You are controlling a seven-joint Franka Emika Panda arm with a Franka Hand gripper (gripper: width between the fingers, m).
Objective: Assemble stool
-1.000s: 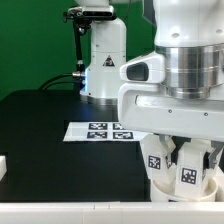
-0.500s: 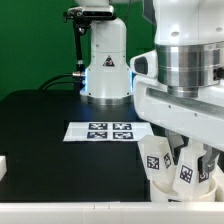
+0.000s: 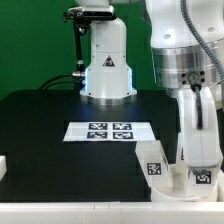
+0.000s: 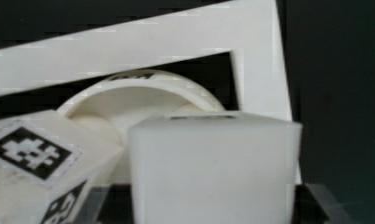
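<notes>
At the exterior view's lower right, my gripper [image 3: 202, 160] reaches straight down onto the stool. It is shut on an upright white leg [image 3: 204, 179] whose tag faces the camera. A second tagged leg [image 3: 152, 167] stands to its left on the low white seat [image 3: 172, 186], in clear view. In the wrist view the held leg [image 4: 216, 165] fills the space between my fingers, with my gripper [image 4: 216, 208] at its upper end. The other leg [image 4: 33, 165] leans in beside it, and a rounded white part of the seat [image 4: 139, 100] shows behind.
The marker board [image 3: 108, 131] lies flat mid-table. The robot's white base [image 3: 105, 65] stands behind it. A small white block [image 3: 3, 165] sits at the left edge. A white rail [image 3: 90, 212] runs along the front edge and shows as a white frame [image 4: 184, 45] in the wrist view.
My hand has turned about its vertical axis on the held leg, from broad side to narrow side, and sits slightly further right. The jaws have kept the same grip.
</notes>
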